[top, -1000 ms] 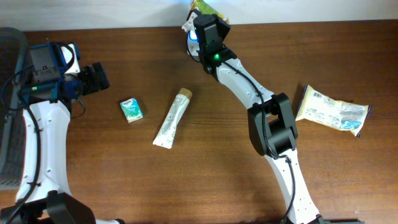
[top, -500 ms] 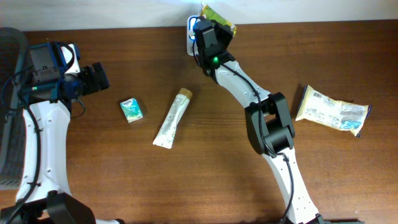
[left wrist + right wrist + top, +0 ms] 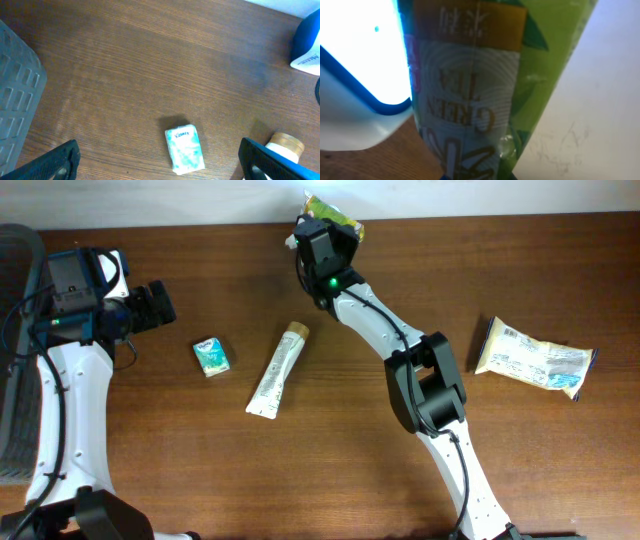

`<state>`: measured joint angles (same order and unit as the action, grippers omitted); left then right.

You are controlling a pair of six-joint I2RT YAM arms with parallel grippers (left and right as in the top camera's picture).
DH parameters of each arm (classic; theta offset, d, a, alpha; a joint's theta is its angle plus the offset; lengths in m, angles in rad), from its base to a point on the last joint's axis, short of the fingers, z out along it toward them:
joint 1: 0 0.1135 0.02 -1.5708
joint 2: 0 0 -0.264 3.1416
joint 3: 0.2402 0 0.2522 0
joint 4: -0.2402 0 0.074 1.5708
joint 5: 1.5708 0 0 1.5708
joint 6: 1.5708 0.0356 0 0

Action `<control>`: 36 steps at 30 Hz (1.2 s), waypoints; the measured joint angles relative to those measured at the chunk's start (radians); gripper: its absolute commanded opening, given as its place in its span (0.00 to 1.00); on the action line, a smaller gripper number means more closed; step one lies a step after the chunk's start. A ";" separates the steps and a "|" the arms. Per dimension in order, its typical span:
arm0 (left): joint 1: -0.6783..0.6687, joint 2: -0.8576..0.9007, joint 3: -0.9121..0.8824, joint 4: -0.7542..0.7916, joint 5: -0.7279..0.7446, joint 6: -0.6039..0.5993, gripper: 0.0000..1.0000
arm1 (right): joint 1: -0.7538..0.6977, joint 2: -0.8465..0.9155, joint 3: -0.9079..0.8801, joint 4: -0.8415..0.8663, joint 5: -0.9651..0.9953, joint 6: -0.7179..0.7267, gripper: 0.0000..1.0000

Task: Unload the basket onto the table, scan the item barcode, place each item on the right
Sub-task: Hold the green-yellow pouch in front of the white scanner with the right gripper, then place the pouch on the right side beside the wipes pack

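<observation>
- near side: the tube [image 3: 278, 370] lies diagonally on the wooden table [image 3: 330, 470], with the small teal box [image 3: 211, 357] just to its left; neither has moved from the earlier frames.
- right of centre: the snack bag [image 3: 535, 358] lies flat, well apart from both arms, position unchanged.
- left side: the grey basket [image 3: 15, 380] sits at the table edge; the left gripper [image 3: 150, 306] hovers beside it with jaws spread wide and nothing between them, same pose as a second ago. its wrist view looks down on the teal box.
- far edge: the right gripper [image 3: 322, 222] is clamped on the green tea packet [image 3: 335, 202], held upright above the table's far rim.
- change noted: packet and gripper have shifted left since half a second ago, and now cover most of the scanner [image 3: 307, 45], which showed more plainly in the earlier overhead frames.
- right wrist view: the packet's printed face fills the frame, with the scanner's lit white, blue-rimmed body touching or just beside it on the left. no barcode can be made out.
</observation>
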<state>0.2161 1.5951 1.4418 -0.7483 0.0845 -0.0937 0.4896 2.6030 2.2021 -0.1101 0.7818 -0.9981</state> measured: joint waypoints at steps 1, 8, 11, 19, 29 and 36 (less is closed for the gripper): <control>0.000 0.000 0.000 0.000 0.000 0.000 0.99 | 0.004 -0.006 0.000 -0.048 -0.017 0.000 0.04; 0.000 0.000 0.000 0.000 0.000 0.000 0.99 | -0.019 -0.181 -0.008 -0.461 -0.342 0.196 0.04; 0.000 0.000 0.000 0.000 0.000 0.000 0.99 | -0.053 -0.352 -0.008 -0.566 -0.473 0.299 0.04; 0.000 0.000 0.000 0.001 0.000 0.000 0.99 | -0.134 -0.689 0.019 -1.092 -0.602 0.663 0.04; 0.000 0.000 0.000 0.000 0.000 0.000 0.99 | -0.361 -0.565 -0.246 -1.421 -0.799 1.146 0.04; 0.000 0.000 0.000 0.002 0.000 0.000 0.99 | -0.475 -0.550 -0.666 -1.007 -0.793 1.287 0.04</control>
<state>0.2161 1.5951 1.4418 -0.7460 0.0845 -0.0937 0.0151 2.0529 1.5360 -1.1168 -0.0113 0.2893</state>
